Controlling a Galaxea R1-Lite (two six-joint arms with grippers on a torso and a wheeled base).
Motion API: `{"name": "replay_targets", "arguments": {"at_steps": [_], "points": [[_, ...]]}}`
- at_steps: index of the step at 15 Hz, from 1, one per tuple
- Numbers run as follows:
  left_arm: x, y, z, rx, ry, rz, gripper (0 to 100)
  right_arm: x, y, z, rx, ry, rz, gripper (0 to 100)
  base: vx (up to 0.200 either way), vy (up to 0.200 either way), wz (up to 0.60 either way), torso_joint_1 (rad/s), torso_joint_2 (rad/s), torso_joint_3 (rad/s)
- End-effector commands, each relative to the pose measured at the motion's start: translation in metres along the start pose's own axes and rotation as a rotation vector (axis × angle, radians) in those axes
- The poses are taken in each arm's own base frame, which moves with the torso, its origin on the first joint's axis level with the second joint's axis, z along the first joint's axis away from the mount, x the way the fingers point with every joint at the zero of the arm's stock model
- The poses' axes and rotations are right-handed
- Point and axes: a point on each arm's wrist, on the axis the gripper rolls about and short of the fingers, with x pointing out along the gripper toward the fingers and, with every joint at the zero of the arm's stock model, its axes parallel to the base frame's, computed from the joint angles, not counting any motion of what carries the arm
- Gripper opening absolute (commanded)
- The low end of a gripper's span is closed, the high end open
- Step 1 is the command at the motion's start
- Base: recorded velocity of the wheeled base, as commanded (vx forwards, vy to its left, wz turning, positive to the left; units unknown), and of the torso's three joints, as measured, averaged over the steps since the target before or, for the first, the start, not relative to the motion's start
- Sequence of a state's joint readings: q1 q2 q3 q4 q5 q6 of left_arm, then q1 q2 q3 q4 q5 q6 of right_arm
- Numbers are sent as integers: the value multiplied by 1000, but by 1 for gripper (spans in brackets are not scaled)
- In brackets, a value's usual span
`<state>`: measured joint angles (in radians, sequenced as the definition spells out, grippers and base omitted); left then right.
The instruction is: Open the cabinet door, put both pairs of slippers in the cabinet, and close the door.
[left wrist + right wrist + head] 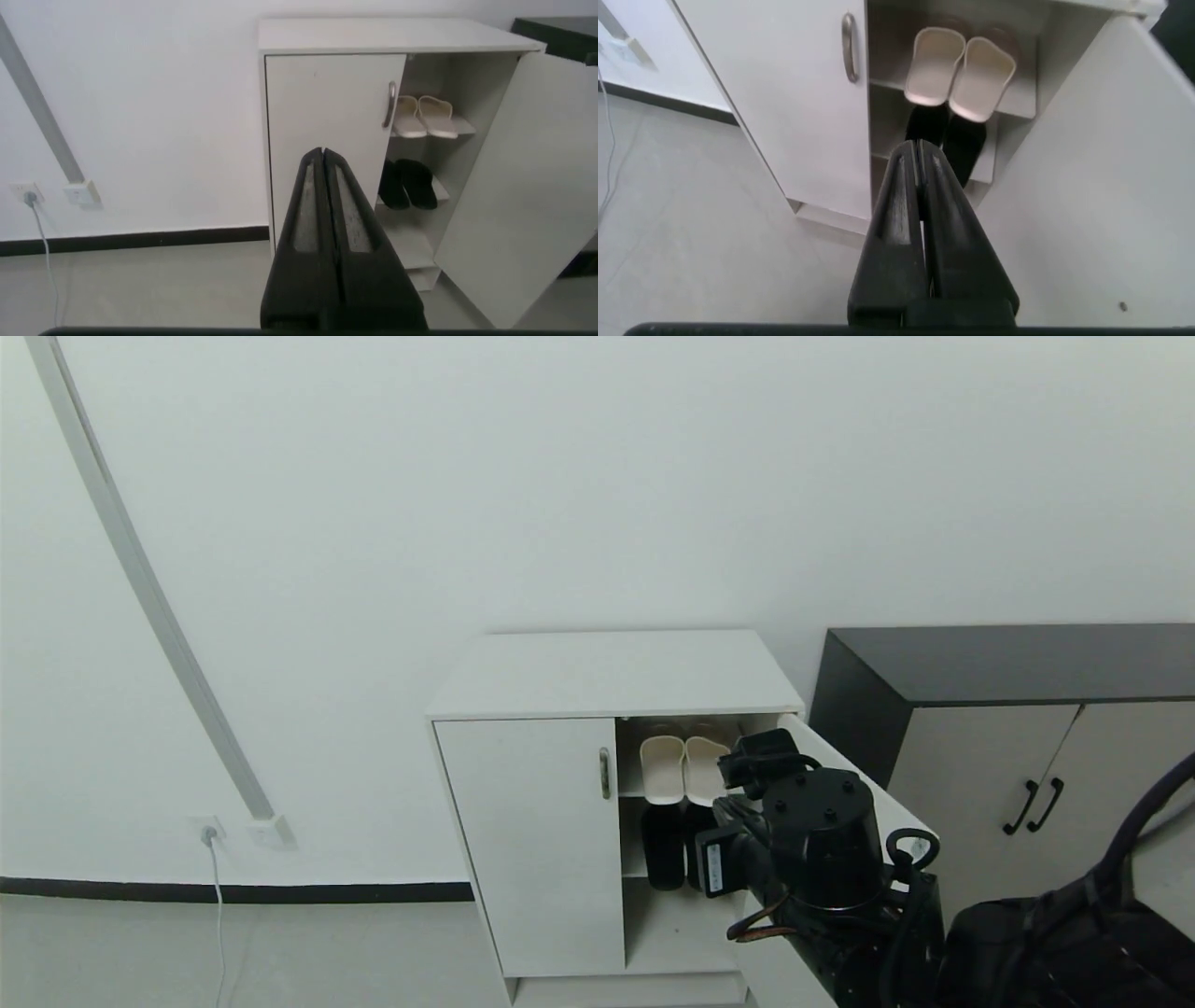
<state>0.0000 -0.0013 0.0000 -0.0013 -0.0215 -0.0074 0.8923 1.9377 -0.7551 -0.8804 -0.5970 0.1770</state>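
The right half of the cabinet (607, 672) stands open, while the closed left door (532, 840) blocks the left half. White slippers (683, 767) fill the upper shelf (464, 133) and black slippers (672, 845) the middle one. The bottom compartment (674, 924) is free. The open right door (533, 187) juts near, walling the right side, with the black cabinet (1008, 709) beyond.
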Motion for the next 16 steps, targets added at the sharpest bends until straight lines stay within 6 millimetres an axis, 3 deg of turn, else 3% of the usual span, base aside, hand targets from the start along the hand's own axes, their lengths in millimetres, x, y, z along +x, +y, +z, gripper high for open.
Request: {"name": "replay_targets", "arguments": {"at_steps": [1,12,16], "points": [[0,0,0,0,1,0,0,-1,0,1,1,-2,3,0,0,0,0,276,-613,-344],[0,0,0,0,1,-3,0,2,-5,-1,-6,-28,-8,0,0,0,0,178,-387,-207],[0,0,0,0,1,-2,0,2,-5,-1,-11,-28,-8,0,0,0,-600,16,-36,-22]]}}
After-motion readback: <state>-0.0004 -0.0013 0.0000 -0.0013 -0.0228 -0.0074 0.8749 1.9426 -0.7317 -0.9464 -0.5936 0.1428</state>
